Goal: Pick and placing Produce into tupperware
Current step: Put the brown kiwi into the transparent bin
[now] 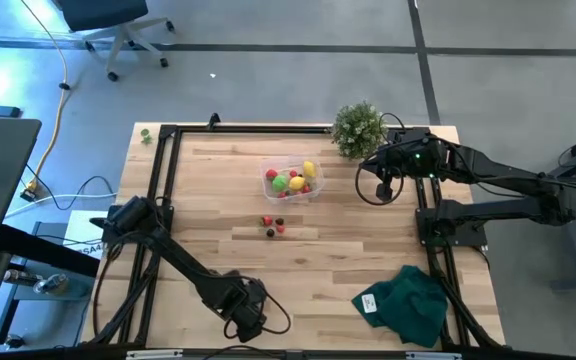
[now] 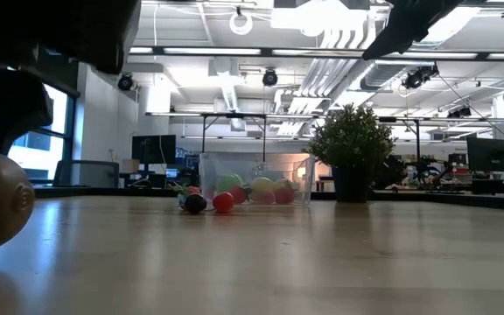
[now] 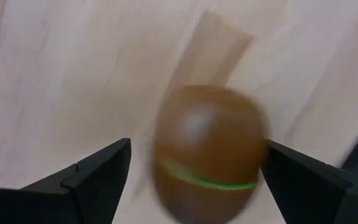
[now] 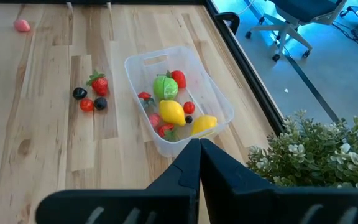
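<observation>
The left gripper (image 3: 191,180) is seen low over the near part of the table (image 1: 368,250), at the front edge in the high view. Its fingers (image 3: 95,177) are spread wide, and the brown kiwi (image 3: 207,149) is seen between them in the left wrist view, a gap being left on the one side while the other finger stands close against the fruit; whether that finger touches it cannot be told. The kiwi, marked by a thin green band, rests on the wood and also shows at the edge of the low view, right by the camera.

The tupperware (image 1: 290,181) is placed well apart from that gripper, toward the far middle of the table, just beside the potted plant (image 1: 358,128). A green ball (image 4: 165,86), yellow lemons (image 4: 173,112) and red berries are held in it. A few loose berries (image 1: 272,225), red and dark, are scattered on the wood just in front of the container, between it and the left gripper.

The right gripper (image 4: 199,149) is held above the far right side, near the plant, with its fingers pressed together and nothing between them. A dark green cloth (image 1: 408,305) is lying at the near right corner.
</observation>
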Available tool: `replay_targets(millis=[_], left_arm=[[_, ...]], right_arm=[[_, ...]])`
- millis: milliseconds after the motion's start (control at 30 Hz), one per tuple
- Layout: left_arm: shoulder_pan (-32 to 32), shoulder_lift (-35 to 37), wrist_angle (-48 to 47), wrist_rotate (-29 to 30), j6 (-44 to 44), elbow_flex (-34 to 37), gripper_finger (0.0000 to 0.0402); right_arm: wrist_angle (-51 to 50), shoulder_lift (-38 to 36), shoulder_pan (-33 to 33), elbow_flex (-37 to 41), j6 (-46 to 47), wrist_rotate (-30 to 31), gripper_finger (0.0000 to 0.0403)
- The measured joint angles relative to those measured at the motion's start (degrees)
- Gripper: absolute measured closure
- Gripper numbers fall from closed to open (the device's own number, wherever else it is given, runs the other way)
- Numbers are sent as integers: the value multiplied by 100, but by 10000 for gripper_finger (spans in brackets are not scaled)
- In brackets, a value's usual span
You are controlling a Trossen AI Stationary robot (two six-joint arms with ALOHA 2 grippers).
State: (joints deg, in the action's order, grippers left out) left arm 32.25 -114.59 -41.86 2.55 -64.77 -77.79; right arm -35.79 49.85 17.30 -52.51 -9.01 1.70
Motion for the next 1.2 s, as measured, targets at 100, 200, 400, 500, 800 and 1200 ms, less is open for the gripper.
replay_targets(millis=[100,200,400,500,800,1200], left_arm=[[0,-55,128,0,2,-16,64],[0,-83,65,-38,2,6,64],[0,-140,187,-13,-8,-14,75],[0,-140,165,33,-39,-12,91],[-2,-140,115,106,-173,-4,137],[-2,-142,112,162,-337,-3,156]], right_arm=[[-7,1,2,0,0,1,402],[-3,-1,0,0,1,0,402],[1,0,1,0,0,1,402],[0,1,0,0,2,1,402],[2,-1,0,-2,-1,1,402],[2,-1,0,0,-1,1,402]])
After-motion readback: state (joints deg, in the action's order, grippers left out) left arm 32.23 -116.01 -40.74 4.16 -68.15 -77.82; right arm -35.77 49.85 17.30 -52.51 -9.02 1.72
